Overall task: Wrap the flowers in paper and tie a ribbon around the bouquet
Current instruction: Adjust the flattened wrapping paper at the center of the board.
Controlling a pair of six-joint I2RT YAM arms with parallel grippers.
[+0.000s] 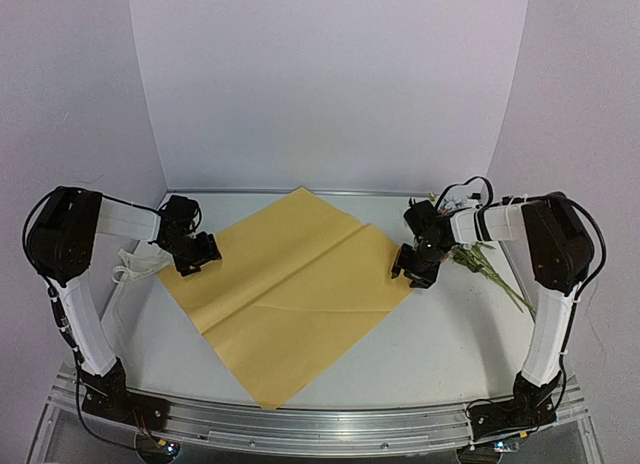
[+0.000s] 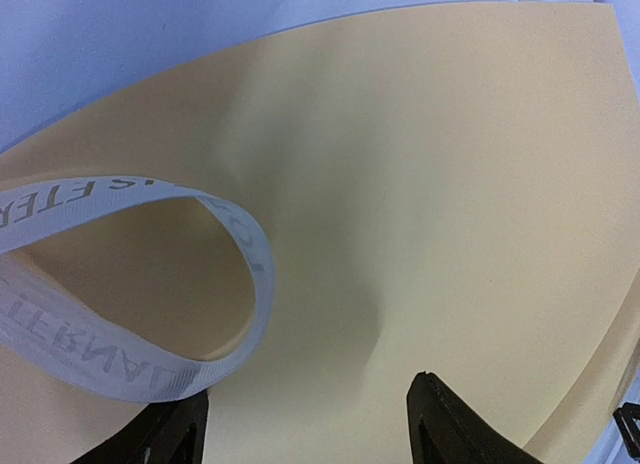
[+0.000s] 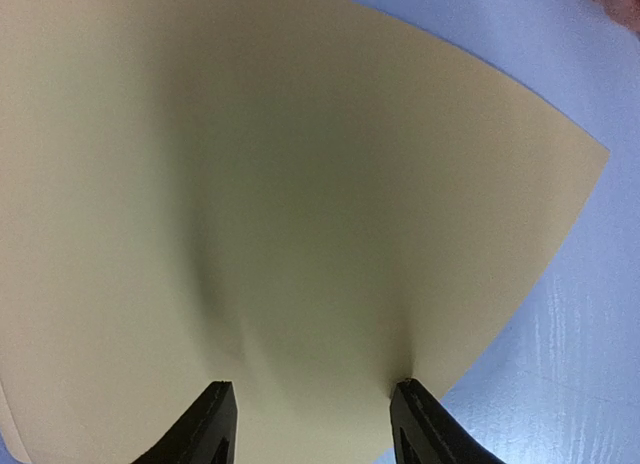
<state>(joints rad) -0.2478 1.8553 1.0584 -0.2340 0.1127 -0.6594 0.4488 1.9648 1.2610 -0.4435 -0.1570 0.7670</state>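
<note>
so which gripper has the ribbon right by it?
The left gripper: the white ribbon curls in a loop right beside it. The right gripper has only bare paper in front of it.

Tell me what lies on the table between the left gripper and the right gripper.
The paper, yellow-tan face up, fills the stretch from the left gripper to the right gripper. The top view shows it.

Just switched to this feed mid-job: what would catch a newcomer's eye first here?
The big paper, yellow-tan face up, lies as a diamond in the middle. An open gripper sits at each side corner, the left gripper and the right gripper. The ribbon loops by the left corner; the flowers lie at the far right.
</note>
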